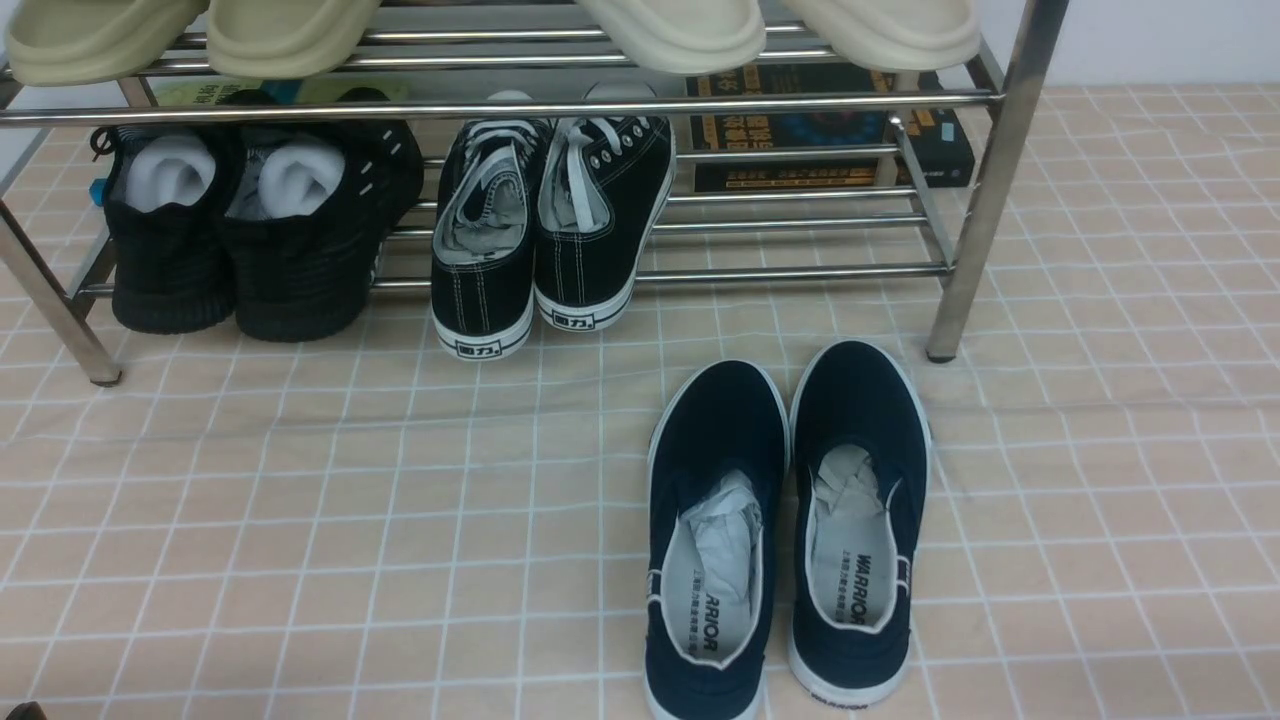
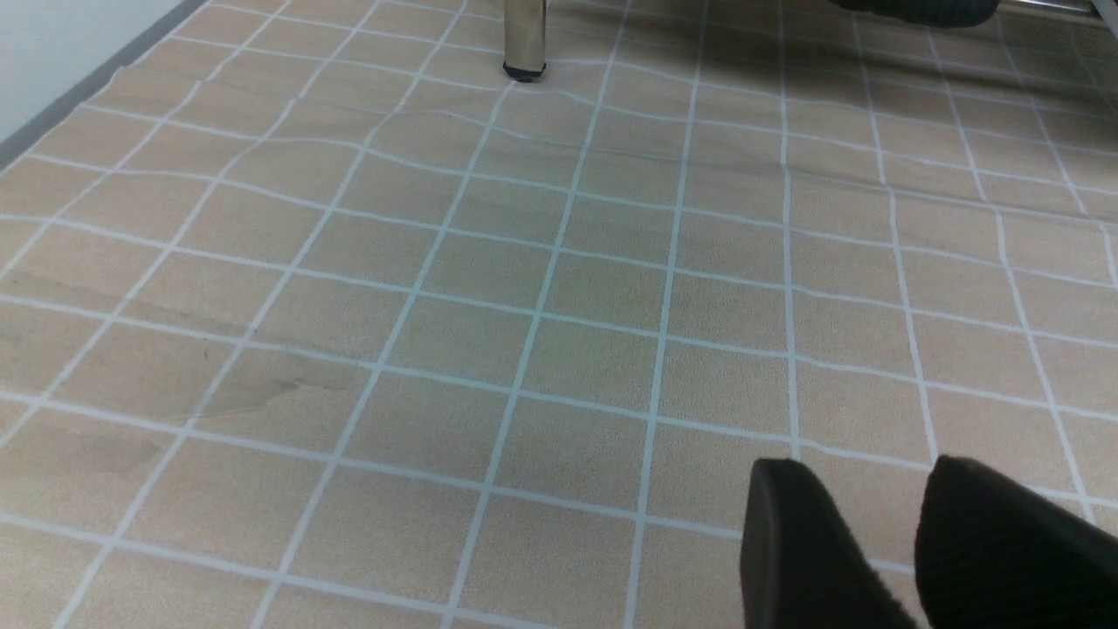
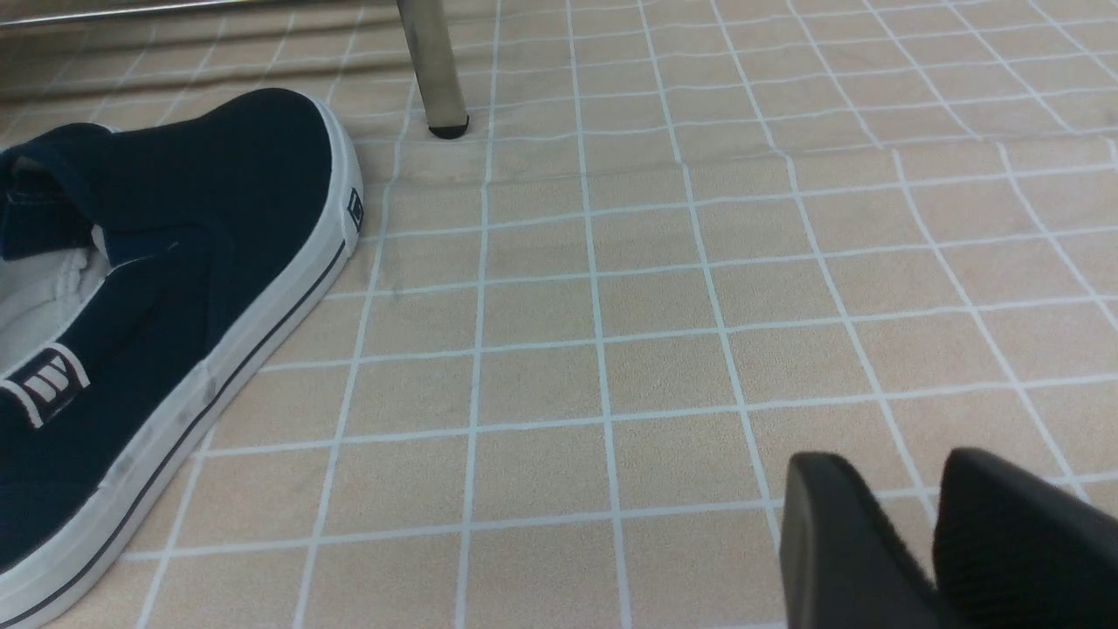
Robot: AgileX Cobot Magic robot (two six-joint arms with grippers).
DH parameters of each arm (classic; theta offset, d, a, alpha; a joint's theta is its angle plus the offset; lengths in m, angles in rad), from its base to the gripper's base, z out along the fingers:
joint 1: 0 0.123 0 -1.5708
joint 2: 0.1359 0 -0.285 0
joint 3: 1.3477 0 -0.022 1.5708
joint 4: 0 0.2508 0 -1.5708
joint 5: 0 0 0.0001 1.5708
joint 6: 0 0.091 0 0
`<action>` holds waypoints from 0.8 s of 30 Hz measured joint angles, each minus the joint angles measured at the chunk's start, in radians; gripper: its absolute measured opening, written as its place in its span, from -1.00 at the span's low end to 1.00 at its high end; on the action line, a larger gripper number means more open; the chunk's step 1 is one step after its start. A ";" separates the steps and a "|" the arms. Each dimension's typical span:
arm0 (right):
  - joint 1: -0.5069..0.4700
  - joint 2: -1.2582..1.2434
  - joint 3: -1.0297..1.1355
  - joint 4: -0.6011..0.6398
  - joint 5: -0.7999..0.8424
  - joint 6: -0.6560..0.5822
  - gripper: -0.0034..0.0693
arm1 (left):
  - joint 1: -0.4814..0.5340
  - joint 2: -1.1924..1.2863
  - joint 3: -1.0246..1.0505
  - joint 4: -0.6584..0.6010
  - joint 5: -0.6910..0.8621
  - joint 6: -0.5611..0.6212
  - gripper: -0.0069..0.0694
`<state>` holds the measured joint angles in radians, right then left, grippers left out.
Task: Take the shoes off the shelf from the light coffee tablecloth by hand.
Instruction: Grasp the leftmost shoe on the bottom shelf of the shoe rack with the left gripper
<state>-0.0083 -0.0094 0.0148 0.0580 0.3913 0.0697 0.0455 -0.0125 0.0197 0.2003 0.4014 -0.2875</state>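
Black knit shoes [image 1: 290, 250] sit on the shelf's [image 1: 600, 106] lower tier, left end.
Left gripper [image 2: 882, 489]: jaws narrowly parted, empty, above the tablecloth [image 2: 524, 306]; right gripper [image 3: 917, 489]: jaws narrowly parted too.

1. You had two all-black knit sneakers [image 1: 260, 240] with white paper stuffing.
2. You had two black canvas lace-up shoes [image 1: 570, 265] with white soles.
3. You had two navy slip-on shoes [image 1: 860, 410] marked WARRIOR.
4. You had four cream moulded slippers [image 1: 680, 30].
5. You had one shiny steel-tube shelf [image 1: 500, 108] with two tiers.
6. You had one beige-pink grid-lined tablecloth [image 1: 300, 520].
7. The dark printed books [image 1: 800, 130] were too hidden to count.
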 joint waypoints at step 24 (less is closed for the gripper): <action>0.000 0.000 0.000 0.000 0.000 0.000 -0.28 | 0.000 0.000 0.007 -0.590 -0.014 -0.655 -0.19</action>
<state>-0.0083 -0.0094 0.0148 0.0580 0.3913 0.0697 0.0455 -0.0125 0.0266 -0.3896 0.3878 -0.9421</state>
